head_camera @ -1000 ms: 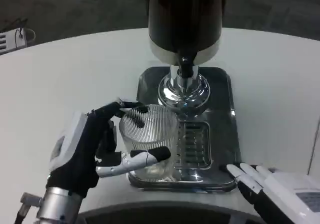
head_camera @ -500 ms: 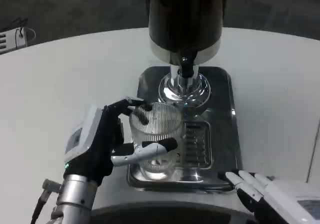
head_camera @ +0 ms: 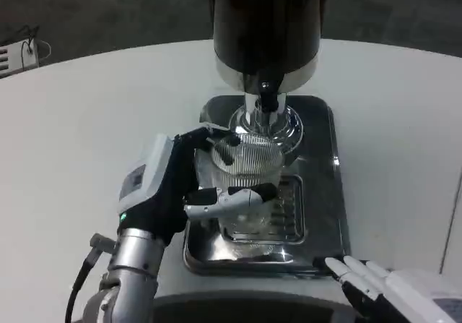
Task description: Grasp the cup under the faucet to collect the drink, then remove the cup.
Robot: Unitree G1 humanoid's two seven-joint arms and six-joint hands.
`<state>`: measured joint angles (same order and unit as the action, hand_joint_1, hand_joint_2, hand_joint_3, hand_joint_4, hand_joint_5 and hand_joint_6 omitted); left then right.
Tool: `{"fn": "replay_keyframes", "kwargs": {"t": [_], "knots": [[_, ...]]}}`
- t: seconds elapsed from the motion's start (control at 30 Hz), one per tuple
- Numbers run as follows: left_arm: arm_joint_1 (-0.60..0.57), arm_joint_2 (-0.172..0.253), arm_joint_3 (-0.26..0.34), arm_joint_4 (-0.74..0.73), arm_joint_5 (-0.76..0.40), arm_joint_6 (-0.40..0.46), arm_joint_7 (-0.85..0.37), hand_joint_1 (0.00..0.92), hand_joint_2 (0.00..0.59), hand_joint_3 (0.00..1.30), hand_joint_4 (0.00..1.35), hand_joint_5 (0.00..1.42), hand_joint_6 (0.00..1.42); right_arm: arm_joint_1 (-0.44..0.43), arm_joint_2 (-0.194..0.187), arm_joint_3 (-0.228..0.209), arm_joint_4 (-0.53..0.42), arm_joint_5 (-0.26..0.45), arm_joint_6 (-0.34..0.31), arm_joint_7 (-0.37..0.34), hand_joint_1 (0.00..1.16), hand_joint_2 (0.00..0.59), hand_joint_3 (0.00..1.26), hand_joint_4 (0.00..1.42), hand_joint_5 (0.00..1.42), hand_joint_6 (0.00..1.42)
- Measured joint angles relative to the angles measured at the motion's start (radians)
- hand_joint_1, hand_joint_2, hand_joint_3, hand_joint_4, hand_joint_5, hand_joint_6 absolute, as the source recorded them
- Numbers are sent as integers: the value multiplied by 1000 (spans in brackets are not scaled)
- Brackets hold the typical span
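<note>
Head view: a ribbed clear cup (head_camera: 245,171) stands upright — mouth up — on the shiny metal drip tray (head_camera: 325,193), just below the faucet (head_camera: 268,99) of the dark dispenser (head_camera: 266,27). The left robot hand (head_camera: 180,189) wraps around the cup. The right robot hand (head_camera: 393,290) hovers over the white counter (head_camera: 86,121), fingers straight and slightly spread, touching nothing.

The cup (head_camera: 247,186) is a clear ribbed glass, upright, with its open mouth up. It sits over the steel tray (head_camera: 325,214), just at 6 o'clock of the faucet (head_camera: 268,100), which is a short black spout under the dark dispenser (head_camera: 266,27).
</note>
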<state>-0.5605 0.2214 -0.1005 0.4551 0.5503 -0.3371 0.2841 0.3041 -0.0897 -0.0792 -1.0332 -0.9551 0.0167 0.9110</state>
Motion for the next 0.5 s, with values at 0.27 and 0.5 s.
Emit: {"fn": "replay_keyframes", "kwargs": {"t": [0.27,0.5], "knots": [[-35,0,-19,27,4,16,9,531,0,910,1040,1252,1424,10,4,-21,0,3,-18,0,536,468,44,0,0,44],[-36,7,-28,27,4,22,9,457,0,703,798,1139,1413,15,6,-26,0,9,-19,0,537,468,44,0,0,47]]}}
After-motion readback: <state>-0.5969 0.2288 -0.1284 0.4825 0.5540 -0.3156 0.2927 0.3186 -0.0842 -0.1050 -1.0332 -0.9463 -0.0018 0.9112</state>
